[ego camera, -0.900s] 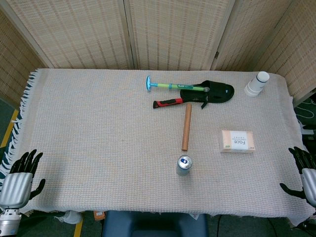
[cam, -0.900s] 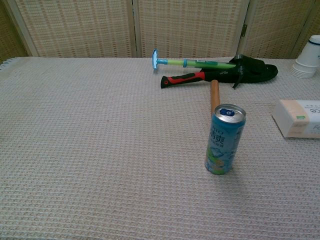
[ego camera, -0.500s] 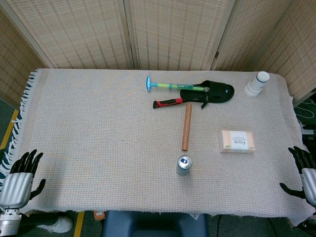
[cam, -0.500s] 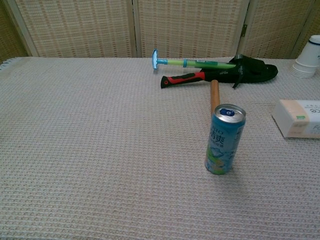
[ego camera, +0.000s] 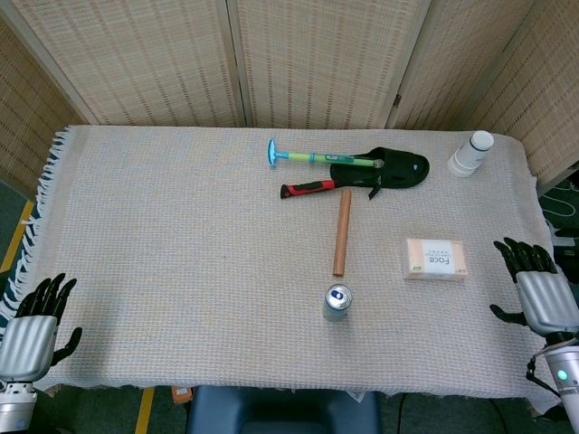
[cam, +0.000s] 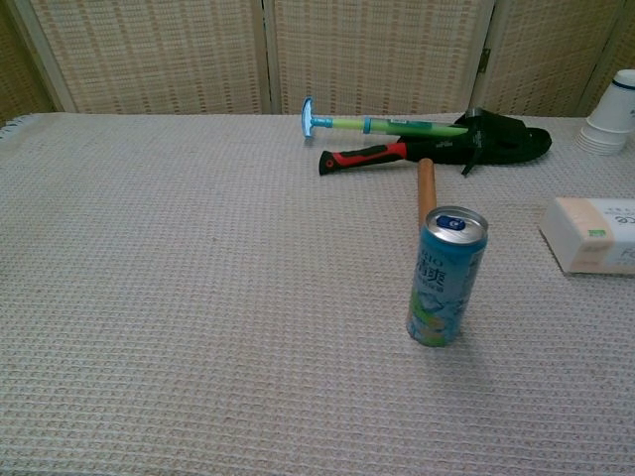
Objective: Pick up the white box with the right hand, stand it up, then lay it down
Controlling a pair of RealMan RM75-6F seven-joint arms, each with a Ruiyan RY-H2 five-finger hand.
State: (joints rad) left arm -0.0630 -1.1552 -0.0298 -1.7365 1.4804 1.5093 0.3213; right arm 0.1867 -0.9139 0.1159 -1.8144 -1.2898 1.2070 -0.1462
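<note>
The white box (ego camera: 436, 259) lies flat on the cloth at the right, its "Face" label up; the chest view shows the white box (cam: 592, 234) at the right edge. My right hand (ego camera: 537, 293) hovers at the table's right edge, to the right of the box and apart from it, fingers spread and holding nothing. My left hand (ego camera: 34, 324) hangs off the front left corner, fingers apart, empty. Neither hand shows in the chest view.
A drink can (ego camera: 336, 302) stands upright near the front middle. A wooden rod (ego camera: 342, 231) lies behind it. Further back lie a red-handled tool (ego camera: 312, 188), a green and blue tool (ego camera: 312, 157) and a black pouch (ego camera: 393, 168). White stacked cups (ego camera: 471, 153) stand at the back right.
My right hand has moved back and leftward, from the table's front right corner toward the box. The left hand and all objects stay where they were.
</note>
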